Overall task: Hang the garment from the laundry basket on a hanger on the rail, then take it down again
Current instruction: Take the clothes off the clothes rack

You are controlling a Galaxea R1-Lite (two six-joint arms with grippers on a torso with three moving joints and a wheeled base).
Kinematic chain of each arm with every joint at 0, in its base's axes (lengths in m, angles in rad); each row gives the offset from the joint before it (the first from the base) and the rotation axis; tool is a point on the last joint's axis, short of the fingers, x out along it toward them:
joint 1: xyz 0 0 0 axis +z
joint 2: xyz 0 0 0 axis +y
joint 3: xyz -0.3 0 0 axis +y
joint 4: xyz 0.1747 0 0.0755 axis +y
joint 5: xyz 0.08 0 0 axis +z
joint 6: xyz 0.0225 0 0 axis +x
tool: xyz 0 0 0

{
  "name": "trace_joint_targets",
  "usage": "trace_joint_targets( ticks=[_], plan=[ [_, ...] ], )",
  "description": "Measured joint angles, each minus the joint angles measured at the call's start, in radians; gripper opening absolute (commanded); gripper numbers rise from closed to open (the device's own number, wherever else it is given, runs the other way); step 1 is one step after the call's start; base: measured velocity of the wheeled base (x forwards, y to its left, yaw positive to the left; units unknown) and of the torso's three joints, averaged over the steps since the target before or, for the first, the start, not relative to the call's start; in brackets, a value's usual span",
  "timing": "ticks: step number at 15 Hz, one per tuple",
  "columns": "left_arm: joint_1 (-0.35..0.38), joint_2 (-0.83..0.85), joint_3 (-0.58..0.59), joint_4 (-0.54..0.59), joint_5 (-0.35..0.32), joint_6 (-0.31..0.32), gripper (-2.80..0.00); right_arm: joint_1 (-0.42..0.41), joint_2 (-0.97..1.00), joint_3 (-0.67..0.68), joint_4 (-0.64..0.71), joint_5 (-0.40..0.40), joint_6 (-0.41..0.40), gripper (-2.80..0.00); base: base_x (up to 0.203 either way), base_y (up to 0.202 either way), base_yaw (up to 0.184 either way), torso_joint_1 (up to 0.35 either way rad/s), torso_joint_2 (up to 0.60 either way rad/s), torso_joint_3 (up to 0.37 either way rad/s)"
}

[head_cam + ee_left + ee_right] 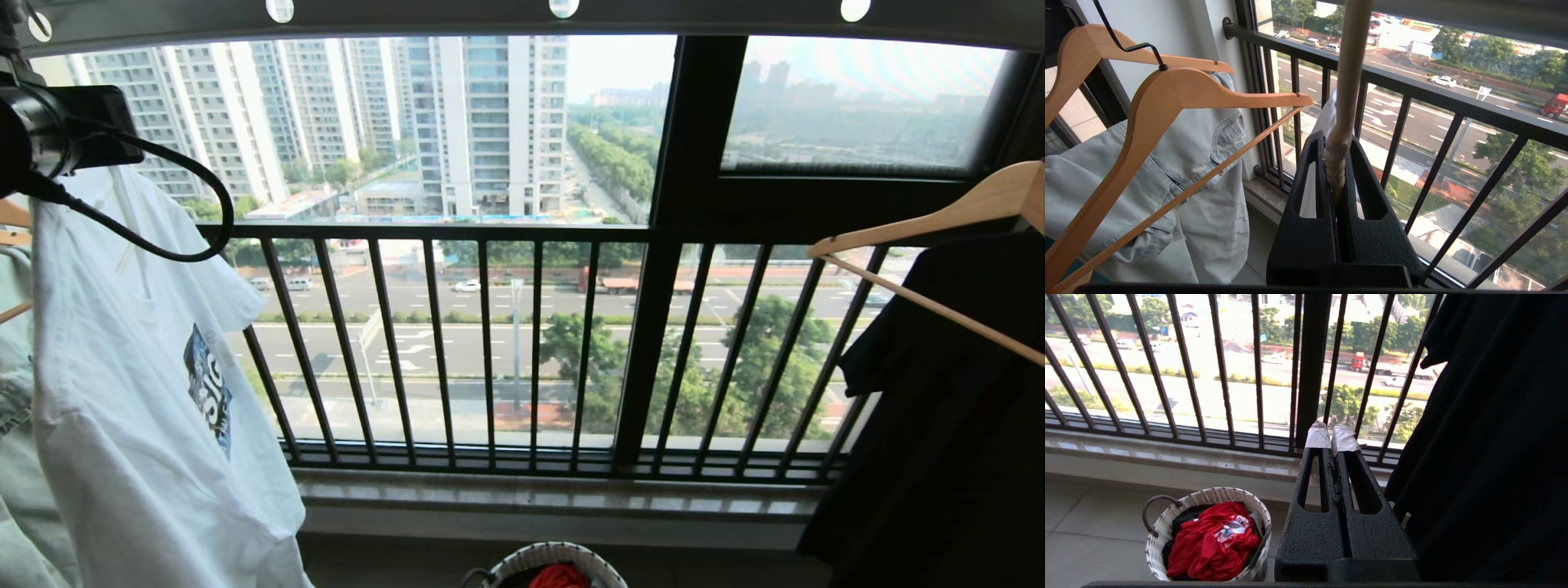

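The white garment (pixel 139 392), with a blue chest logo, hangs at the far left of the head view, below my left arm (pixel 57 131). In the left wrist view my left gripper (pixel 1336 141) is shut on the twisted stem of the cream hanger (pixel 1349 73), whose hook runs up out of view. White cloth (pixel 1308 192) shows behind the fingers. The dark rail (pixel 424 16) with round holes spans the top. The laundry basket (pixel 1208 495) stands on the floor below. My right gripper (pixel 1331 437) is shut and empty, low beside a black garment.
Wooden hangers (pixel 1167 94) carry a pale denim garment (pixel 1208 183) left of the T-shirt. A black garment (pixel 939 408) on a wooden hanger (pixel 939 216) hangs at the right. A black railing (pixel 490 343) guards the window. A red garment (pixel 1212 539) lies in the basket.
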Motion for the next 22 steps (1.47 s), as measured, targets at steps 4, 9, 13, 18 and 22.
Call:
trace_joint_targets(
  ticks=[4,9,13,18,22],
  plan=[
    [-0.017,-0.041,0.009,0.000,0.003,0.001,-2.80,0.000,0.000,0.000,0.000,0.000,0.000,-2.80,0.000,0.000,0.000,0.000,0.00,0.000],
    [-0.061,-0.115,0.029,0.057,-0.027,0.011,-2.80,0.000,-0.003,0.000,0.000,0.000,0.000,-2.80,0.000,0.000,0.000,0.000,0.00,0.000],
    [-0.157,-0.232,0.081,0.239,-0.258,0.014,-2.80,0.000,-0.013,0.000,0.000,0.000,0.000,-2.80,0.000,0.000,0.000,0.000,0.00,0.000],
    [-0.184,-0.294,0.170,0.297,-0.651,0.017,-2.80,0.000,-0.019,0.000,-0.001,0.000,0.000,-2.80,0.000,0.000,0.000,0.000,0.00,0.000],
    [-0.233,-0.255,0.259,0.253,-0.833,0.034,-2.80,0.000,-0.021,0.000,-0.002,0.000,-0.002,-2.80,0.000,0.000,0.000,0.000,0.00,0.000]
  ],
)
